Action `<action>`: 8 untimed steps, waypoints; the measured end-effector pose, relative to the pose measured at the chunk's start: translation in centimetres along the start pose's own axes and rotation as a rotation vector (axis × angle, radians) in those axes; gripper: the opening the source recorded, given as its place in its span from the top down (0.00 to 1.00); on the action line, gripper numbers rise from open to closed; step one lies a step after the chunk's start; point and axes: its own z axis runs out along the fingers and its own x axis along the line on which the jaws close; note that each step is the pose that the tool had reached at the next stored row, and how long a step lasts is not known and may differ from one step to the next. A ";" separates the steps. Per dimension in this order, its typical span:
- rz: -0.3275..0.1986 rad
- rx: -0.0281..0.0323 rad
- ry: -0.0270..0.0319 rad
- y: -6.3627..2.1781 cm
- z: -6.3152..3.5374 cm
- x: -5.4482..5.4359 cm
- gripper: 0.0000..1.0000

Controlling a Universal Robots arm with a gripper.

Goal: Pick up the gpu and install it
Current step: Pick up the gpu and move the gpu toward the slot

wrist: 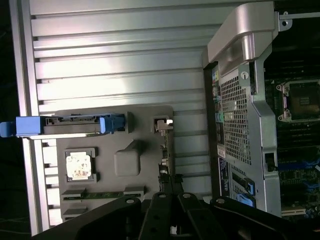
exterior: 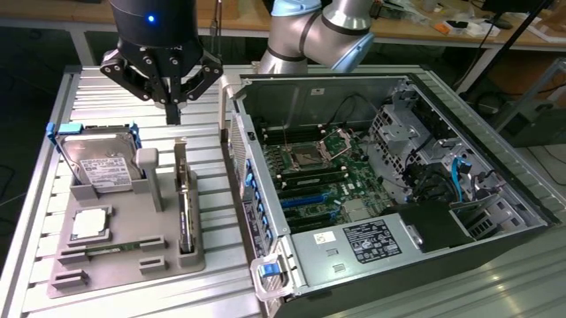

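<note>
While upright and untouched — gpu just beneath closed claw.

Arm overhead, jaws apparently closed.

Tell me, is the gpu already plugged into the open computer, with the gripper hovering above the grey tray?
No. The exterior view shows the gpu standing edge-on in the grey tray, not plugged into the open computer. The gripper does hover above the tray.

surface: silver, ribbed
tray: plain grey
hard drive: silver, white label, blue frame
gpu: dark
motherboard: green, blue slots
</note>
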 end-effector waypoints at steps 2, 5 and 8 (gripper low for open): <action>0.000 0.0001 0.0000 0.00 0.00 0.0 0.89; 0.000 0.0001 0.0000 0.00 0.00 0.0 0.89; 0.000 0.0000 0.0001 0.00 0.00 0.0 0.89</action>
